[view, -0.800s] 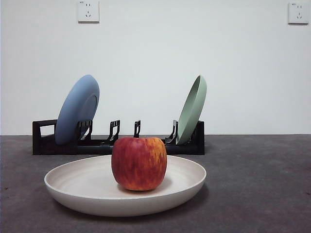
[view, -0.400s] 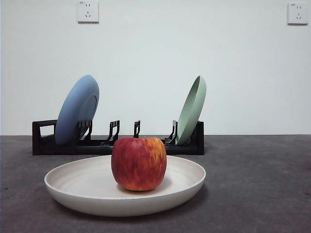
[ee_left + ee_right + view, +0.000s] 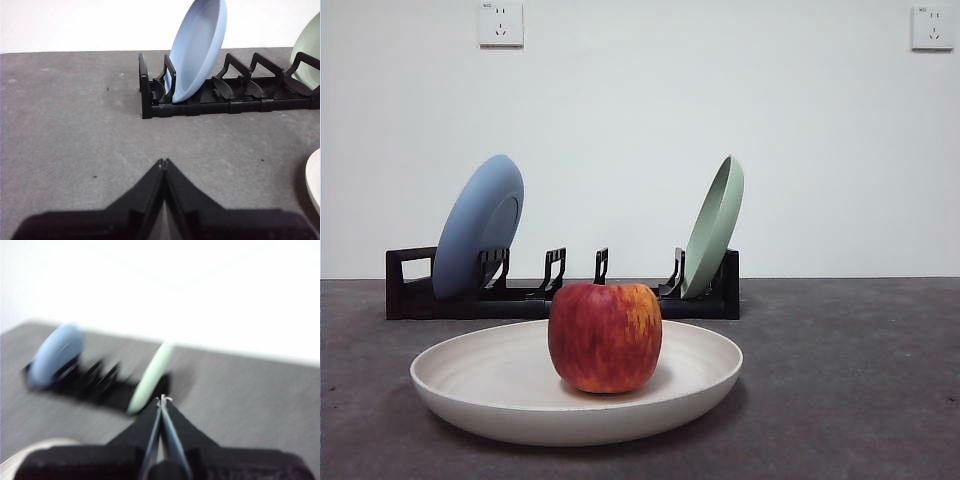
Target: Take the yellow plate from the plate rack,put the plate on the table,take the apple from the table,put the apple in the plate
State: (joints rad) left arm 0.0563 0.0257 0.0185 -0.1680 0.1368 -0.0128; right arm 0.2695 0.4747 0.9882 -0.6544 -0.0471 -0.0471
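Note:
The cream yellow plate (image 3: 470, 385) lies flat on the dark grey table (image 3: 850, 390) near the front, and the red apple (image 3: 605, 336) with yellow streaks stands upright in its middle. Behind them the black plate rack (image 3: 560, 290) holds a blue plate (image 3: 478, 225) and a pale green plate (image 3: 714, 227). No arm shows in the front view. My left gripper (image 3: 163, 162) hovers shut and empty over bare table in front of the rack (image 3: 230, 97), with the yellow plate's edge (image 3: 315, 182) just in its view. My right gripper (image 3: 162, 400) is shut and empty, and its view is blurred.
Two wall sockets (image 3: 501, 22) sit high on the white wall behind. Both wrist views show the blue plate (image 3: 197, 47) and the green plate (image 3: 150, 377) standing in the rack. Bare table lies to the right of the yellow plate.

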